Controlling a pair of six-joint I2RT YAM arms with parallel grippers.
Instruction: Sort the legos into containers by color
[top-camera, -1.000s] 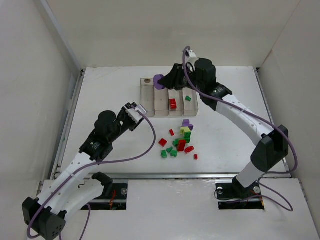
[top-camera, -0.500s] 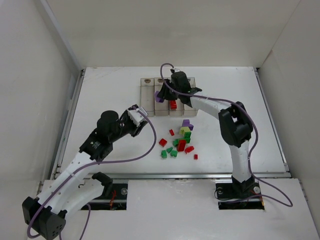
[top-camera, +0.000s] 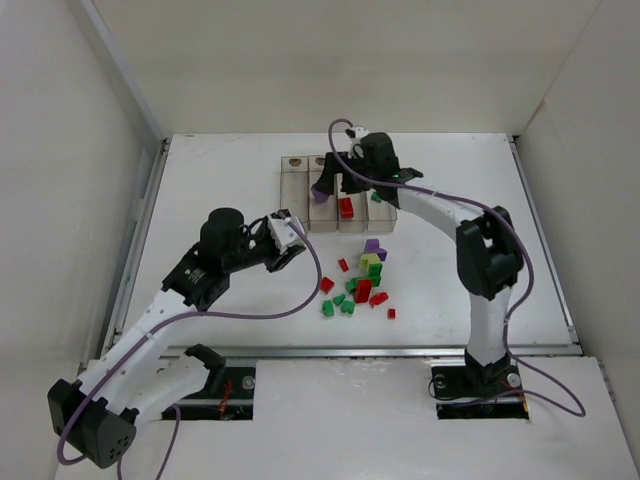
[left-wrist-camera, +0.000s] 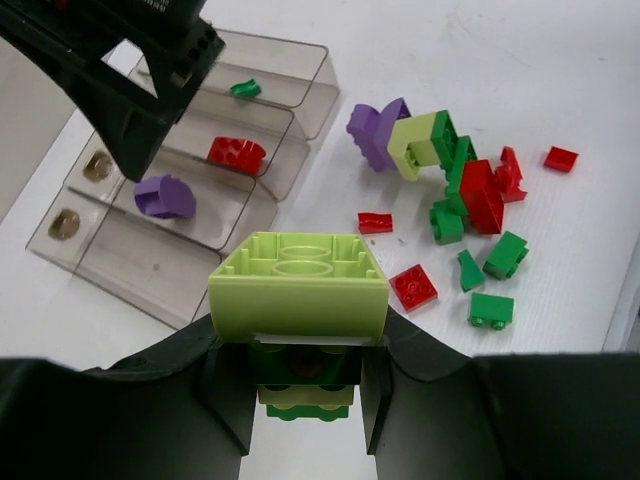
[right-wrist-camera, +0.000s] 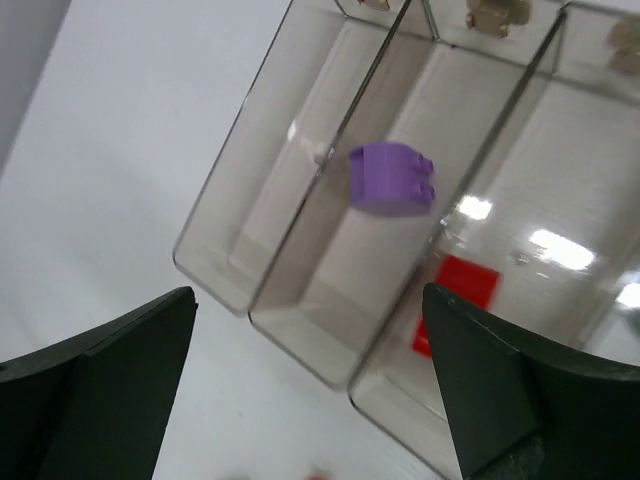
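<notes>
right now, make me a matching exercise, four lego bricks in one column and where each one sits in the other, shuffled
Bricks
1. purple brick
2. red brick inside a bin
3. green brick inside a bin
4. large pale yellow-green brick

Places (bins counted from the left in the top view)
a. fourth bin
b. held in the left gripper
c. second bin
d. third bin

Pairs: 1-c, 2-d, 3-a, 4-b
</notes>
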